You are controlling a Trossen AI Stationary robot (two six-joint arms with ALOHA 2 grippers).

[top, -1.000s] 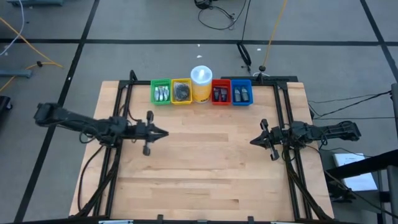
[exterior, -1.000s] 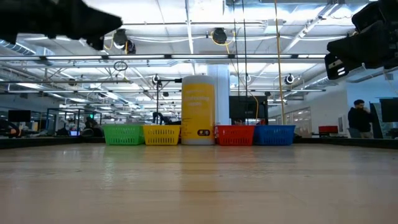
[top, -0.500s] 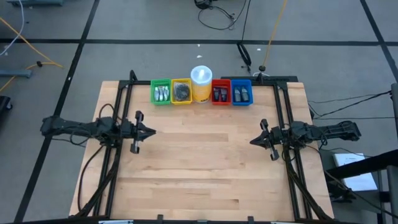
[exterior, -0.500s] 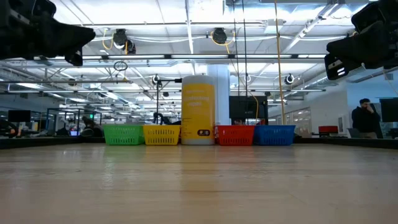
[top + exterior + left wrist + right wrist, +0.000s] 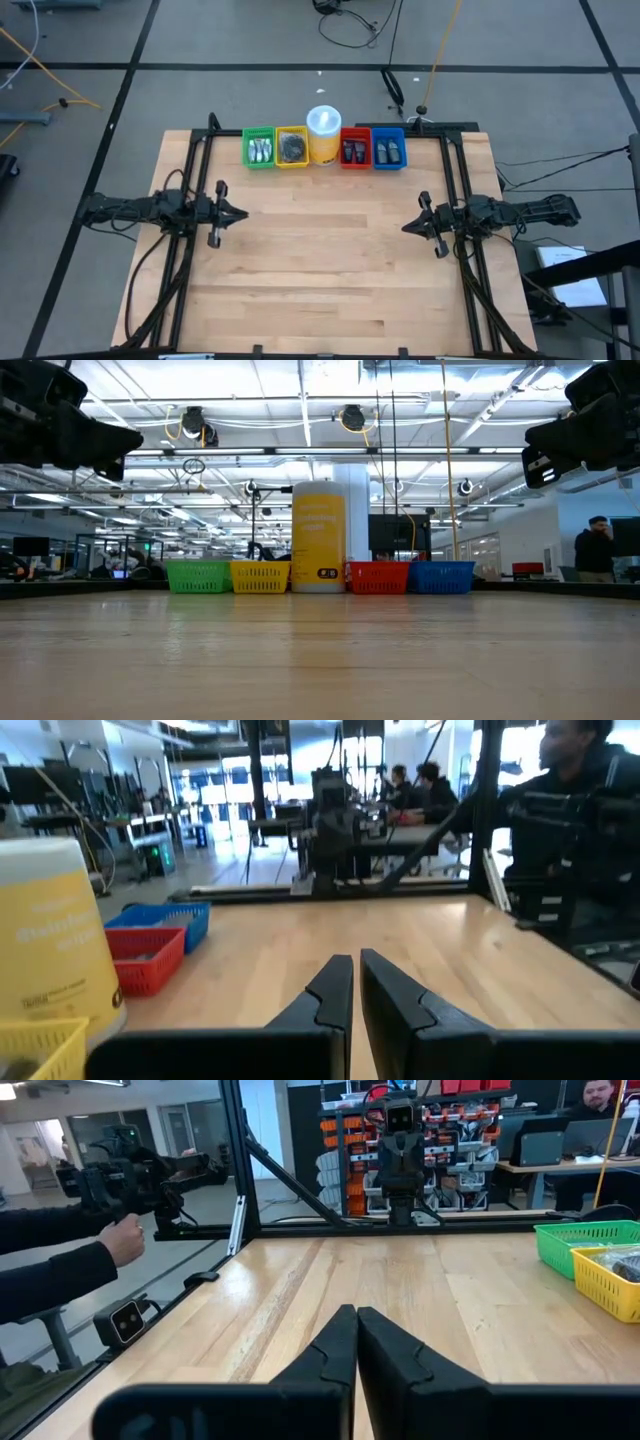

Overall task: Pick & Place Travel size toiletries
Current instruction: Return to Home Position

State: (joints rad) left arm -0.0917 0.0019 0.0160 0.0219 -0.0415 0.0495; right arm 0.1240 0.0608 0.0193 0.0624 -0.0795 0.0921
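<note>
Wooden table [image 5: 320,270], binned toiletries [image 5: 291,148] (small, dark)

left end effector [image 5: 241,213] | pulled back leftward | nearer the table's [image 5: 330,280] left edge

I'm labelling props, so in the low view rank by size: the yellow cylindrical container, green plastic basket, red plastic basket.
Largest: yellow cylindrical container.
Then green plastic basket and red plastic basket, which look alike, so unranked.
</note>
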